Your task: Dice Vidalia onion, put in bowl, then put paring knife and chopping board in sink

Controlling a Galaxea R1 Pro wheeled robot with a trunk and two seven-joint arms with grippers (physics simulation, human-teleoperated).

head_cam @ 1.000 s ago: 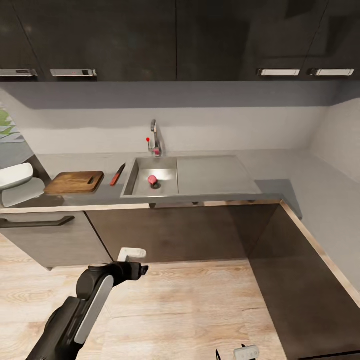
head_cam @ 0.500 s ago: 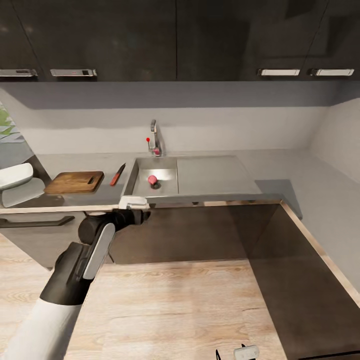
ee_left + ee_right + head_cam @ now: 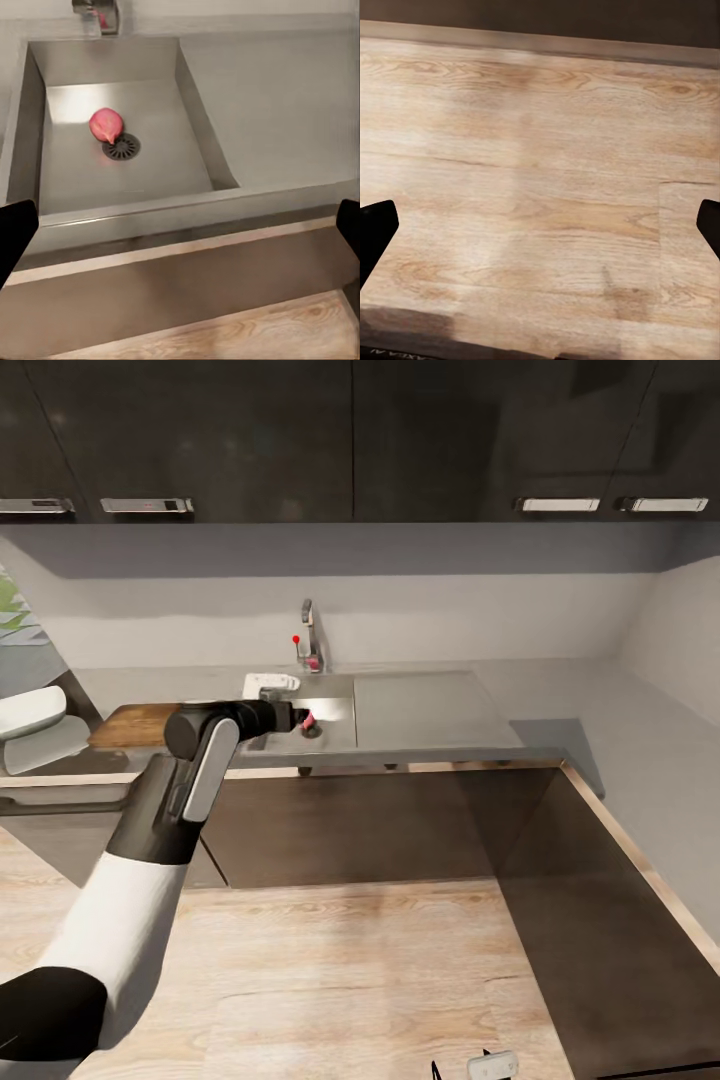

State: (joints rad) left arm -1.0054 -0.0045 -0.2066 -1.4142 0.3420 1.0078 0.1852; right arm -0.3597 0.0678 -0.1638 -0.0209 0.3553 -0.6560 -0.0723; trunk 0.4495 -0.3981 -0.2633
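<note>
**Left claw open at the sink's near-left corner, onion not yet held**

Left gripper [image 3: 290, 717] is stretched over the near-left corner of the sink [image 3: 400, 745], its two dark fingertips [image 3: 15, 232] spread wide with nothing between them. The Vidalia onion [image 3: 106, 124] lies on the basin floor, touching the far-left edge of the drain [image 3: 121, 147], below and beyond the claw. Right gripper [image 3: 540, 225] hangs low over the pale wood floor [image 3: 547, 165], fingers likewise apart and empty.

The step in hand looks to be the reach for the onion. To do it well, the claw should travel further over the basin until the bulb sits centred between the fingers, then descend clear of the steel walls, and close low around the widest part, since a round bulb will likely roll or squirt out of a high pinch. The chopping board [image 3: 125, 725], on the countertop [image 3: 600, 700] left of the sink, waits partly behind the arm.
</note>
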